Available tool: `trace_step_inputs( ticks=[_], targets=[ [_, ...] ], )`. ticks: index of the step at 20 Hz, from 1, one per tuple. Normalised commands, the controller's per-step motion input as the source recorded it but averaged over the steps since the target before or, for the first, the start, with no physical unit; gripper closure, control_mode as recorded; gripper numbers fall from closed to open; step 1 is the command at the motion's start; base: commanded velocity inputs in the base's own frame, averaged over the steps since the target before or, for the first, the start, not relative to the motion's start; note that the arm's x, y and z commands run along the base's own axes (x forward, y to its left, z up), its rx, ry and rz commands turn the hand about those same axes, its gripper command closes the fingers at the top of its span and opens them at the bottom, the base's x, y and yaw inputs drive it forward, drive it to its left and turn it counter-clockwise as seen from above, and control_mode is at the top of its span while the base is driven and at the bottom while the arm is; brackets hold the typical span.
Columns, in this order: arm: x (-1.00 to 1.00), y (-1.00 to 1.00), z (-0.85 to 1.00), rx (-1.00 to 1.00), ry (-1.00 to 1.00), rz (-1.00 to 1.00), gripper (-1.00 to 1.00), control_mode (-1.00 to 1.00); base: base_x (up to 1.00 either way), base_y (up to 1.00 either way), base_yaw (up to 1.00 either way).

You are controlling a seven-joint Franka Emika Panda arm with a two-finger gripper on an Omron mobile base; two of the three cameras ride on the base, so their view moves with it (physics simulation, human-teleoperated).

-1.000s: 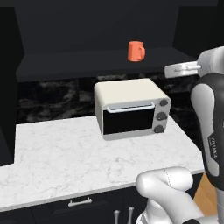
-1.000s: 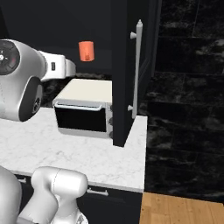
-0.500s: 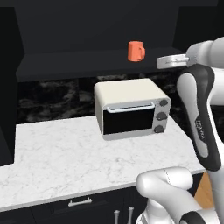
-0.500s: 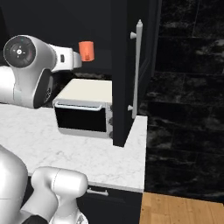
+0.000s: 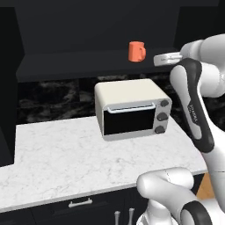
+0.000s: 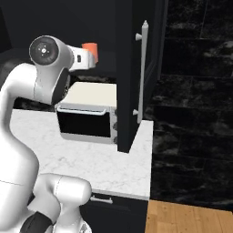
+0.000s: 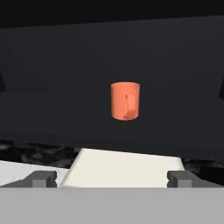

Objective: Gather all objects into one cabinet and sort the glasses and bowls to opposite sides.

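The plain orange mug (image 5: pixel 136 51) stands upright on the dark shelf (image 5: pixel 79 59) of the black wall cabinet, above the toaster oven. In the hand view the orange mug (image 7: pixel 125 101) is straight ahead, handle turned toward me, some way off. My gripper (image 5: pixel 158 59) hovers at shelf height just right of the mug, apart from it, and is open with nothing between its fingers (image 7: pixel 40 178). From the right base my gripper (image 6: pixel 93 58) partly overlaps the mug (image 6: pixel 89 47). The cabinet's tall door (image 6: pixel 128 68) stands open. The other mugs and the black bowl are out of view.
A cream toaster oven (image 5: pixel 132 110) sits on the white marble counter (image 5: pixel 57 154) under the shelf. The open door's silver bar handle (image 6: pixel 143 68) is right of the arm. Low black drawers with a short handle (image 5: pixel 80 203) run under the counter.
The arm has swung up and left, bringing the open gripper from beside the cabinet's right end to shelf height close to the orange mug. The mug has not moved.
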Motion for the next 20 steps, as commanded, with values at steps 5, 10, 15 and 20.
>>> trace_step_inputs(
  ticks=[5,10,15,20],
  targets=[
    [0.67,-0.28,-0.23,0.02,0.0,0.0,-1.0,-1.0,0.0,0.0,0.0],
    [0.65,-0.05,-0.04,0.01,0.0,0.0,-1.0,-1.0,0.0,0.0,0.0],
    [0.66,0.0,-0.02,0.0,0.0,0.0,-1.0,-1.0,0.0,0.0,0.0],
    [0.56,0.0,0.0,0.0,0.0,0.0,-1.0,-1.0,0.0,0.0,0.0]
  ],
)
